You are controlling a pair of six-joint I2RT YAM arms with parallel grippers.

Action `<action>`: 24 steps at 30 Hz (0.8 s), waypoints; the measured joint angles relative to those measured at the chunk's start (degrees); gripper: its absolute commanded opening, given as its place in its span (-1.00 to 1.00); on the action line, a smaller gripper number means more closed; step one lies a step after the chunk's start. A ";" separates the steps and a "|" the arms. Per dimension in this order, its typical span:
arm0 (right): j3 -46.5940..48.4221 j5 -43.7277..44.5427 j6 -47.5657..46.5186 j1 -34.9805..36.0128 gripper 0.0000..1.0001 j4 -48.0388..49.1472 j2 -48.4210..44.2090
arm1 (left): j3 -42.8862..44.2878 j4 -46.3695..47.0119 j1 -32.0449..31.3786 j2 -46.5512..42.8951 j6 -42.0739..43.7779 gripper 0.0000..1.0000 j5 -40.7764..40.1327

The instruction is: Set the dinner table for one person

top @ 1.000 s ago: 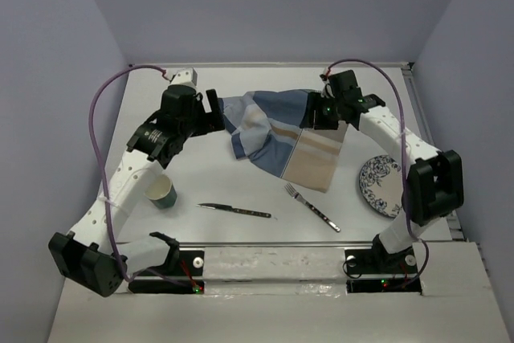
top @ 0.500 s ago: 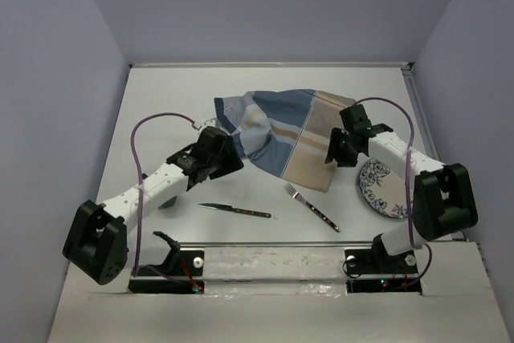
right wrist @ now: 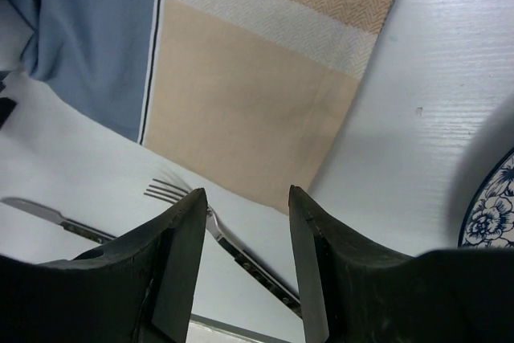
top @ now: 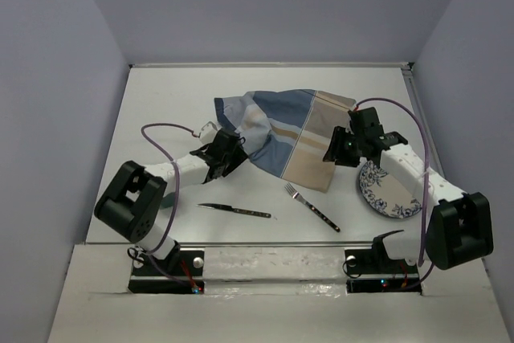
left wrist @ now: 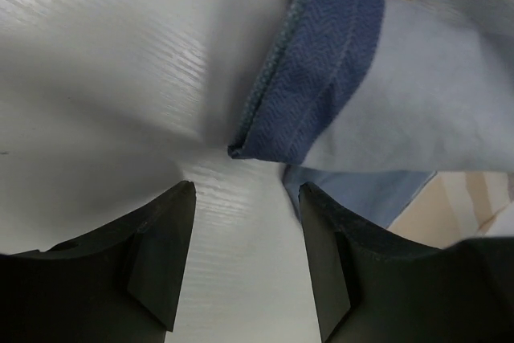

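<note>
Top external view tells me we are early in the job. The plaid mat (top: pixel 289 130) lies near the middle of the dinner table (top: pixel 177 102), but its left side is rumpled and folded over on itself, so I judge the spreading is not yet done. The plate (top: pixel 385 190) sits off the mat to the right, on bare table. The fork (top: pixel 312 206) lies slantwise just below the mat's near edge, with the knife (top: pixel 234 210) to its left; neither is placed.

My left gripper (left wrist: pixel 246 194) has its jaws apart with nothing between them, low over the table just short of the folded blue hem. My right gripper (right wrist: pixel 245 194) is likewise spread and empty, above the mat's tan corner.

What remains, as I read it, is to flatten the mat, then bring the plate and cutlery into position on and beside it.
</note>
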 measured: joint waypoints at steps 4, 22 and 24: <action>-0.02 -1.97 -0.33 0.00 0.05 0.00 -1.07 | 0.50 0.66 0.68 3.37 -0.98 0.32 -2.14; -2.21 -4.15 -0.87 0.00 0.28 0.09 -0.94 | 1.97 10.43 3.26 9.14 0.00 -0.15 -2.08; -3.15 -3.72 -1.03 0.00 0.40 0.04 -0.76 | 2.14 10.84 3.26 9.70 0.26 -0.32 -1.70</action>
